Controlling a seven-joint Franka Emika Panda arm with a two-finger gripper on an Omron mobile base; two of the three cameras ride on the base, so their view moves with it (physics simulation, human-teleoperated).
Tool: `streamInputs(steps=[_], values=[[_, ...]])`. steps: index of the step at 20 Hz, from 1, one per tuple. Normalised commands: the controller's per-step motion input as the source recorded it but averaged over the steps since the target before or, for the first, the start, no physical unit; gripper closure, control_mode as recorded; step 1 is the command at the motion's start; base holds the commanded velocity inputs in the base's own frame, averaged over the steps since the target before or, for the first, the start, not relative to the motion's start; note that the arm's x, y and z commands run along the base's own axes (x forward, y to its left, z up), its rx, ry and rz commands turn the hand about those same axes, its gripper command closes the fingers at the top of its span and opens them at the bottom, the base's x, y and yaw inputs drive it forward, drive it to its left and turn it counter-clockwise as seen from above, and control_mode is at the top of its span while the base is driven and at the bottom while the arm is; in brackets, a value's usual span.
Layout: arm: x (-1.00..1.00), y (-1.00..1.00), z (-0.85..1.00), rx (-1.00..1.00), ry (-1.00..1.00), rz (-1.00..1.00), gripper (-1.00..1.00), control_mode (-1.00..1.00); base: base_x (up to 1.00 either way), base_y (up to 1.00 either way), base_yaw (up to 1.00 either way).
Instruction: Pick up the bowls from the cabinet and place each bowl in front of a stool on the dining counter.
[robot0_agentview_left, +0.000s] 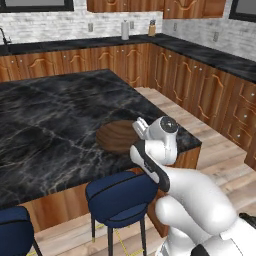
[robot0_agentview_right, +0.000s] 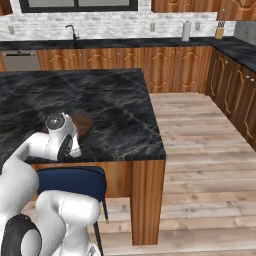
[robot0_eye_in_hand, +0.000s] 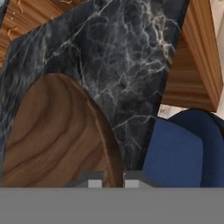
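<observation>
On the dining counter (robot0_agentview_left: 60, 115), brown bowl's (robot0_eye_in_hand: 52, 131) rim sits pinched in the gripper (robot0_eye_in_hand: 113, 178).

Wood-grain bowl (robot0_agentview_left: 116, 136): dark brown, wide, shallow, near edge of black marble counter (robot0_agentview_left: 60, 110), just above navy padded stool (robot0_agentview_left: 120, 197).

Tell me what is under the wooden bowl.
The brown bowl sits over the black marble dining counter, near the edge above a navy stool. The arm covers the bowl's near rim, so contact there is hidden.
</observation>
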Motion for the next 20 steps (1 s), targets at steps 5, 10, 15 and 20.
streamInputs(steps=[5, 10, 15, 20], values=[[0.24, 0.09, -0.27, 0.00, 0.00, 0.00, 1.00, -1.00, 0.00, 0.00, 0.00], [0.33, 0.02, -0.20, 0.00, 0.00, -0.01, 1.00, -1.00, 0.00, 0.00, 0.00], [0.35, 0.06, -0.18, 0.00, 0.00, -0.01, 1.00, -1.00, 0.00, 0.00, 0.00], [0.39, 0.14, -0.19, 0.00, 0.00, -0.01, 1.00, -1.00, 0.00, 0.00, 0.00]])
